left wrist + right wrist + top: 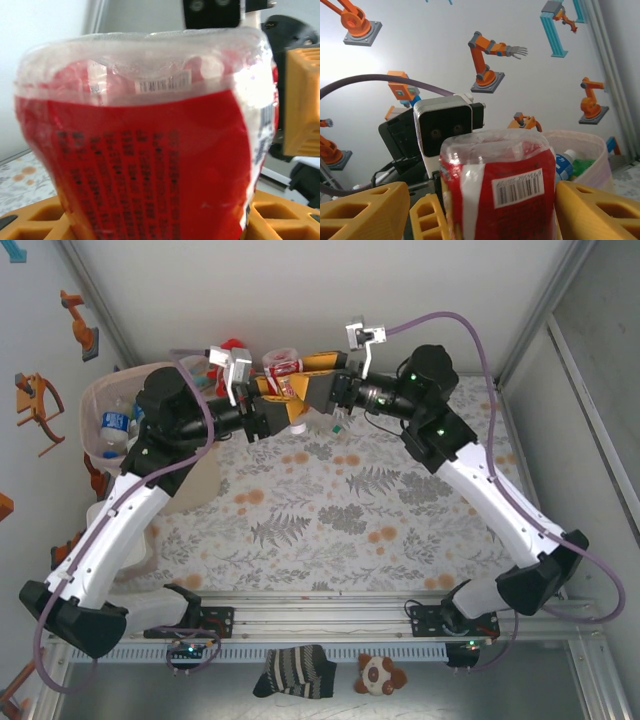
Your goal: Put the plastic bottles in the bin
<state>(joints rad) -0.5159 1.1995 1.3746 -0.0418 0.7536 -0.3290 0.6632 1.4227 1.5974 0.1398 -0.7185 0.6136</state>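
Above the far edge of the table (330, 510), a crushed red-labelled bottle (497, 195) hangs between my two arms. The left gripper (155, 227) pinches its label from both sides. The right gripper (480, 212) stands wider than the bottle, gripping nothing. I judge the bottle light, thin-walled and slick, liable to buckle, so a mid-body hold across the flattened sides suits best. The bin (90, 405) stands to the left, with other bottles (113, 425) inside.
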